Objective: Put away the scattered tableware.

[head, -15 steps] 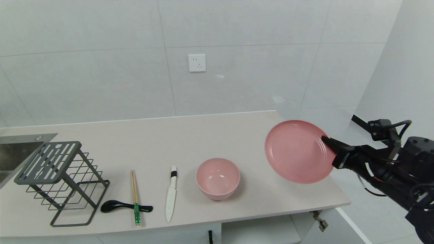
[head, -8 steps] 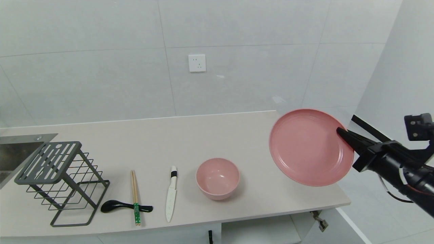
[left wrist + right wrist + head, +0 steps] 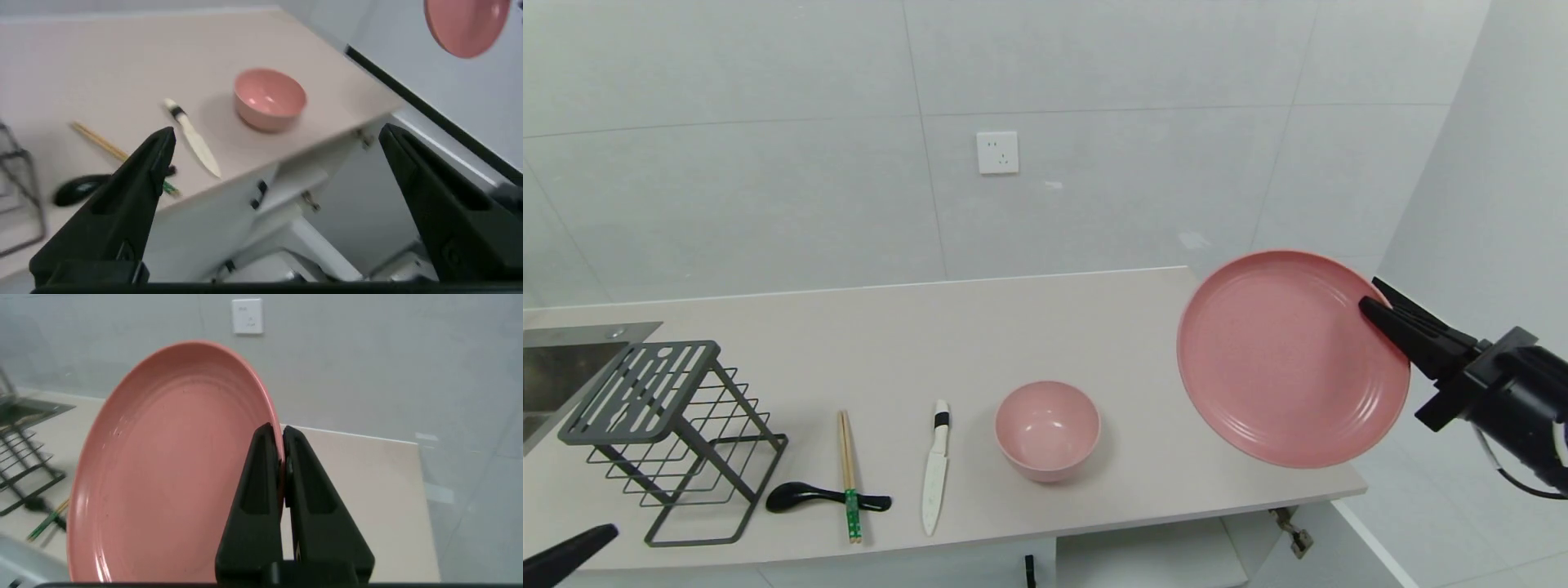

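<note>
Plate [image 3: 1282, 359] rim pinched by fingers [image 3: 263, 482] of right gripper [image 3: 1365, 307], tilted above counter [image 3: 1013, 327]

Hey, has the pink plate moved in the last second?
Yes. The plate, pinched by the right tool, has risen and shifted right, away from the still bowl.

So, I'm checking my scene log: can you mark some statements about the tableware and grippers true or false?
The right gripper is shut on the rim of the pink plate, holding it off the counter. True.
The pink bowl stands upright on the counter. True.
The knife lies inside the bowl. False: the knife lies on the counter, between chopsticks and bowl.
The left gripper holds the spoon. False: the left gripper is open and empty; the spoon lies on the counter.
</note>
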